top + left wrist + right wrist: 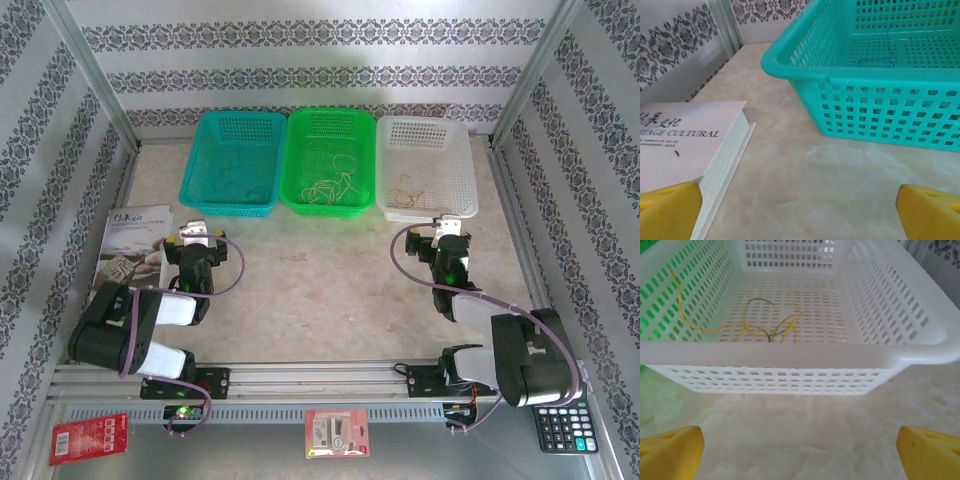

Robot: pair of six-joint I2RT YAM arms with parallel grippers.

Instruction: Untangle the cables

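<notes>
The 2 arms sit folded at the near edge, and both reach forward. The left arm (pixel 135 325) bends low at its elbow, with its black wrist (pixel 195 268) pointing away from the base. The left gripper (pixel 194 232) stands wide open, and its 2 yellow fingertips (pixel 667 210) sit at the bottom corners of the left wrist view. The right arm (pixel 510 345) mirrors this pose, its forearm angling inward. The right gripper (pixel 452 226) is spread just as wide, its yellow fingertips far apart in the right wrist view. A purple cord (pixel 238 265) loops beside each wrist.
</notes>
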